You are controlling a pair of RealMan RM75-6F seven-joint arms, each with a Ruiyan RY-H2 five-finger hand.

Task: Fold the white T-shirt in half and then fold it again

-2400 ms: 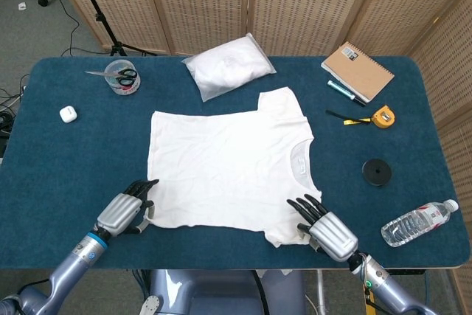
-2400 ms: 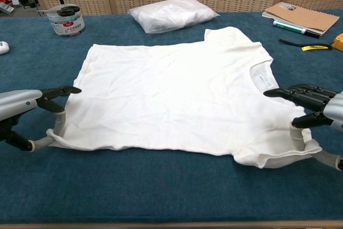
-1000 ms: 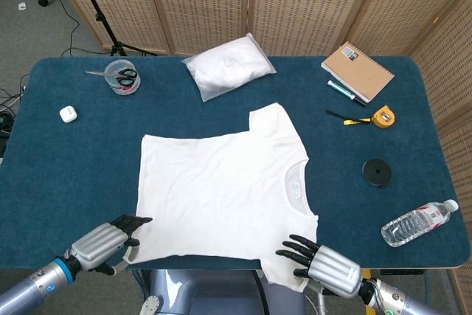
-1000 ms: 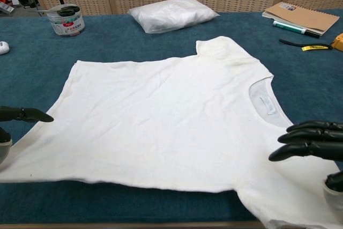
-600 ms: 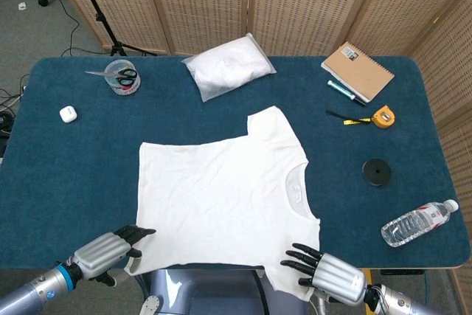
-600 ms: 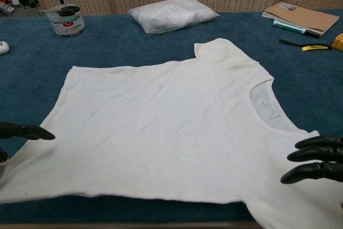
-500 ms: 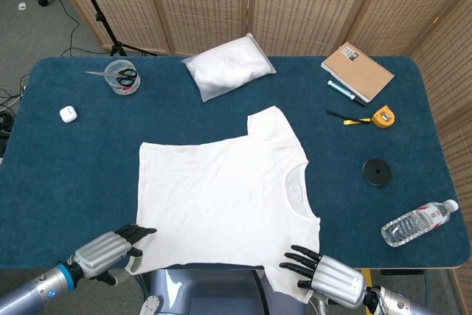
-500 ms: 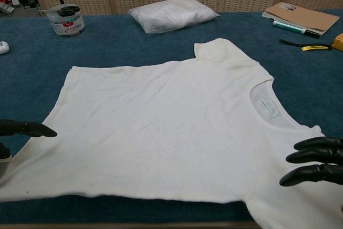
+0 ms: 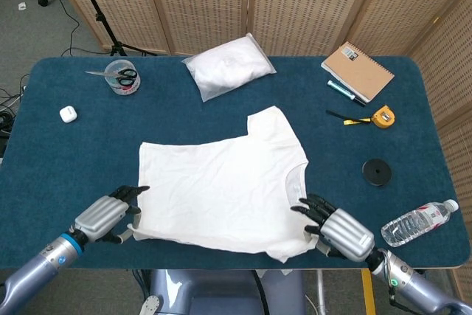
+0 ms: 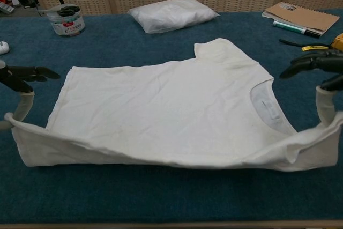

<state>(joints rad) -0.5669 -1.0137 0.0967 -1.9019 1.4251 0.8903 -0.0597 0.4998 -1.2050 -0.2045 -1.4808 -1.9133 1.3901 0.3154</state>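
White T-shirt [image 9: 221,182] lies mid-worktop [image 9: 66,160], its long axis running left to right, collar toward the black disc [image 9: 377,172] side. Its near edge is lifted off the cloth. The left hand [image 9: 107,217] pinches the near hem corner; the right hand [image 9: 341,230] pinches the near sleeve. In the chest view both hands are cut off at the frame edges. A tag sits inside the collar, unreadable.

Chest view's edges crop both the left robot hand [image 10: 19,76] and right robot hand [image 10: 321,68].
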